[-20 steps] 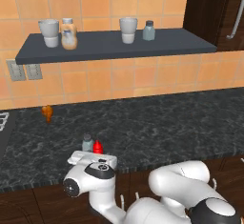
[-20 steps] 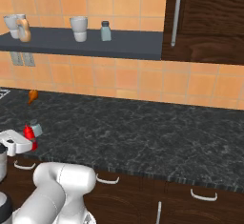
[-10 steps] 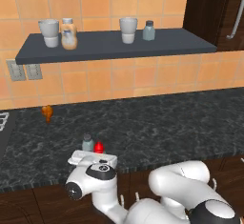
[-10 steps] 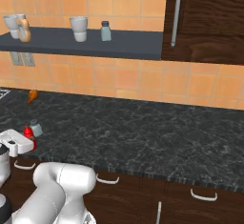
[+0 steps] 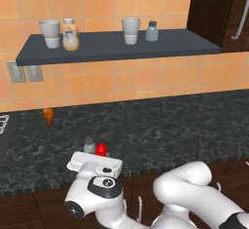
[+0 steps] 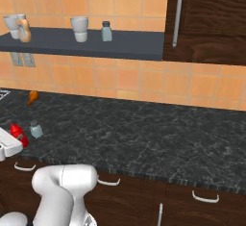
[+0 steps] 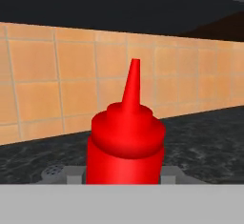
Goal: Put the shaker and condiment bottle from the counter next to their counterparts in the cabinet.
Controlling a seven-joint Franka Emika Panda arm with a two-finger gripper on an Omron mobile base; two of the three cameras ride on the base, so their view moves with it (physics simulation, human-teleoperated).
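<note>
The red condiment bottle (image 7: pixel 126 144) stands close in the hand view, nozzle up, between my two grey fingertips (image 7: pixel 72 173). My gripper (image 5: pixel 100 156) is shut on it low over the front of the black counter (image 5: pixel 160 130). From the right base view the bottle (image 6: pixel 18 133) leans slightly in the gripper (image 6: pixel 13 139). The counter shaker (image 5: pixel 89 145) stands just beside it, apart (image 6: pixel 35 129). On the slate-grey shelf (image 5: pixel 180 42) stand the counterpart shaker (image 5: pixel 152 31) and the orange-tinted jar (image 5: pixel 70 34).
Two white cups (image 5: pixel 130 30) (image 5: pixel 50 32) also stand on the shelf. A small orange object (image 5: pixel 47 116) lies on the counter at the back left, below wall outlets (image 5: pixel 18 72). A dark brown cupboard (image 6: pixel 211 18) with a metal handle adjoins the shelf's right end.
The gripper has drawn back toward the counter's front edge with the red bottle in it. In the right base view this uncovers the shaker, which stays in place.
</note>
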